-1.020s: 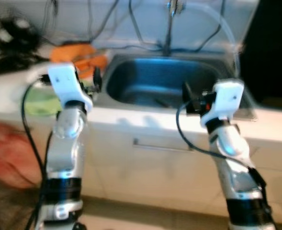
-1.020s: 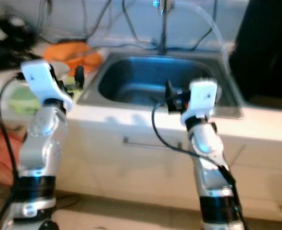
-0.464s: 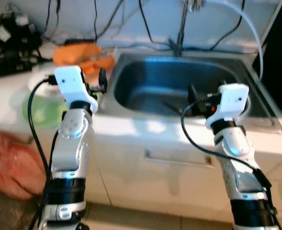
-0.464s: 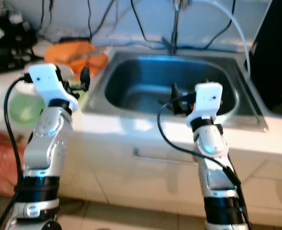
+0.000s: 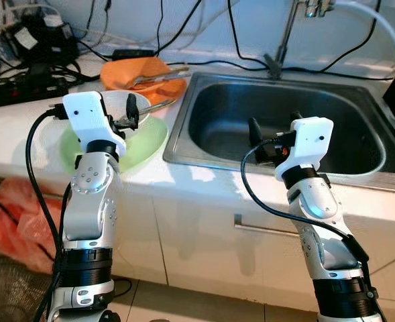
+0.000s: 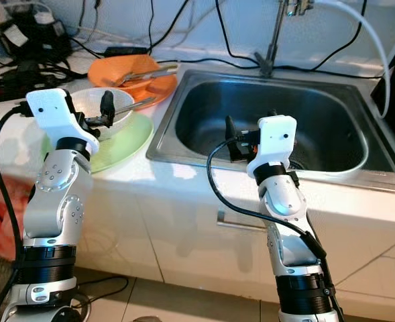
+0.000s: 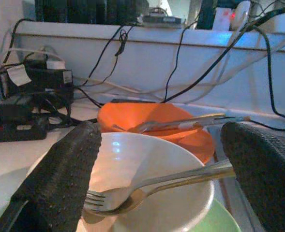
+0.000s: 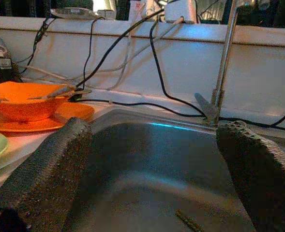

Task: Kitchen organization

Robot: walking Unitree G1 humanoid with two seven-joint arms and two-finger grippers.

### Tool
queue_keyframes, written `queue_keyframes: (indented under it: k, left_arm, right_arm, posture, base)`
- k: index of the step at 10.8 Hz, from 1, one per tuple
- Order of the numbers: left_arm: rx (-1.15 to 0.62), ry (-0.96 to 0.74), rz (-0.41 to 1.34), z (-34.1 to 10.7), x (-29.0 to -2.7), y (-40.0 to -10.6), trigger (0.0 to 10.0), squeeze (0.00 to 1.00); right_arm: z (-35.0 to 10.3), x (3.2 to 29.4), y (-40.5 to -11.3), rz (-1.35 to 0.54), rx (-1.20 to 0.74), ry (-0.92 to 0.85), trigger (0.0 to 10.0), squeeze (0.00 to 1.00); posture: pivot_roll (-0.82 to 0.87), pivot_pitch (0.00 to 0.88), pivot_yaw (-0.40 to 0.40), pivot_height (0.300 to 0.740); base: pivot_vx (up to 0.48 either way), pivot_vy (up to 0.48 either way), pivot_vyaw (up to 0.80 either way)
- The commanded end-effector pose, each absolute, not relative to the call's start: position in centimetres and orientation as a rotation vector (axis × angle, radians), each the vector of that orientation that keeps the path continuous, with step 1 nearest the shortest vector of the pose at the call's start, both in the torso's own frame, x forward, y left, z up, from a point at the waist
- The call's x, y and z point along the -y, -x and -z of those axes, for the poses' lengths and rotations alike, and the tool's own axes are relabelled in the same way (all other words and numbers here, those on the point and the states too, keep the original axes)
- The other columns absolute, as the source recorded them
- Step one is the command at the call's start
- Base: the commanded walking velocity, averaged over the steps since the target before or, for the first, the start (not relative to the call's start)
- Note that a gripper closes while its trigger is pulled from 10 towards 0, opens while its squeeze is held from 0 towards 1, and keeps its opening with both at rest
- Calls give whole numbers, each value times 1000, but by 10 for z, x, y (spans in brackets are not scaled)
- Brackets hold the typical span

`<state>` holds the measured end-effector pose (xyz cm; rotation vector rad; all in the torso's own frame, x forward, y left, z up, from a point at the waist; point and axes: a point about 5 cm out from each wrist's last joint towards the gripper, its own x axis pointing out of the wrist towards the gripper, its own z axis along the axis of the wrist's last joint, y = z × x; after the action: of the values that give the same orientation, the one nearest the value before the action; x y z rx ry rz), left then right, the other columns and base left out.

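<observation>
We're at the steel sink (image 5: 358, 161), and everything lines up around it. The left gripper (image 7: 164, 179) hovers just above the white bowl (image 5: 114, 107), its fingers (image 7: 60, 179) spread wide apart with nothing between them. That bowl sits on a green plate (image 5: 150, 137) on the counter just left of the sink's rim, and a fork (image 7: 147, 188) rests in the bowl, tines down inside, handle reaching out over the rim toward the sink. Behind the bowl, further back from the sink's left corner, there's an orange bowl (image 5: 140, 72) on an orange plate (image 8: 69, 112), with utensils (image 7: 181, 123) lying across it. Over to the right gripper (image 8: 152, 179): it's poised above the sink basin near the front edge, fingers (image 8: 45, 179) parted, empty. The faucet (image 5: 288, 33) rises at the sink's back rim, black cables (image 5: 177, 27) trailing along the wall behind.
</observation>
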<state>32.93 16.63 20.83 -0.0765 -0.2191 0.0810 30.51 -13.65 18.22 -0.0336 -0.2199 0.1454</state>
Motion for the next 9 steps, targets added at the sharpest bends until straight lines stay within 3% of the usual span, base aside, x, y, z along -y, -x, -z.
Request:
queue_keyframes:
  k: [1,9]
  left_arm:
    - [202,63,-64,-205,-162,-329,10000,0]
    - [124,27,42,-197,-148,-338,10000,0]
  right_arm:
    - [-184,140,-305,-123,231,38,10000,0]
    - [-182,137,-305,-161,196,5,10000,0]
  posture:
    - [104,11,21,740]
    - [101,17,30,740]
  base:
    - [0,0,0]
    - [0,0,0]
